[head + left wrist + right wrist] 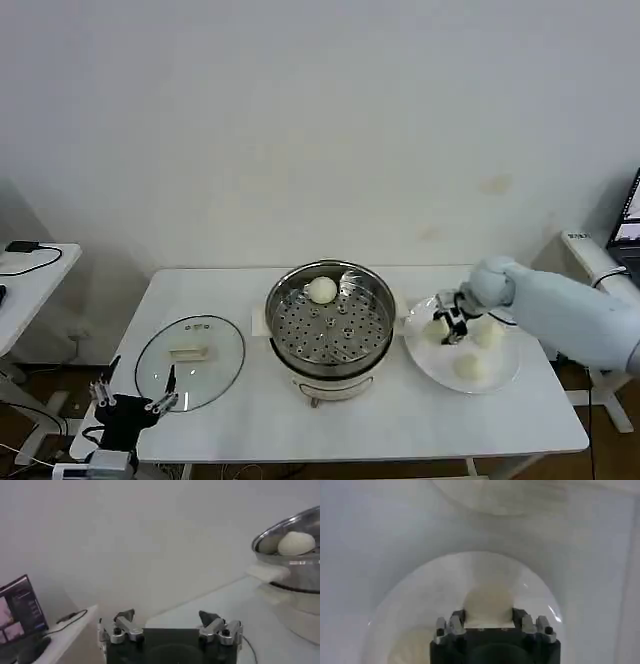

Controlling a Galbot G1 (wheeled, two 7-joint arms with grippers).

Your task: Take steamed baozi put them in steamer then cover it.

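Note:
The shiny steamer (330, 325) stands mid-table with one baozi (322, 290) on its perforated tray; the left wrist view shows that steamer (295, 565) and bun (296, 543) too. To its right a white plate (435, 362) holds three baozi. My right gripper (452, 322) is down over the plate, shut on the bun nearest the steamer (436, 328), which sits between its fingers (487, 605). The glass cover (190, 350) lies flat on the table left of the steamer. Off the table's front-left corner my left gripper (133, 395) hangs open and holds nothing (170, 617).
The other two plate buns (488, 333) (468, 367) lie close beside my right gripper. A side table with a cable (25, 265) stands at far left, and a screen (630, 215) at the right edge. Bare tabletop (380, 420) runs along the front.

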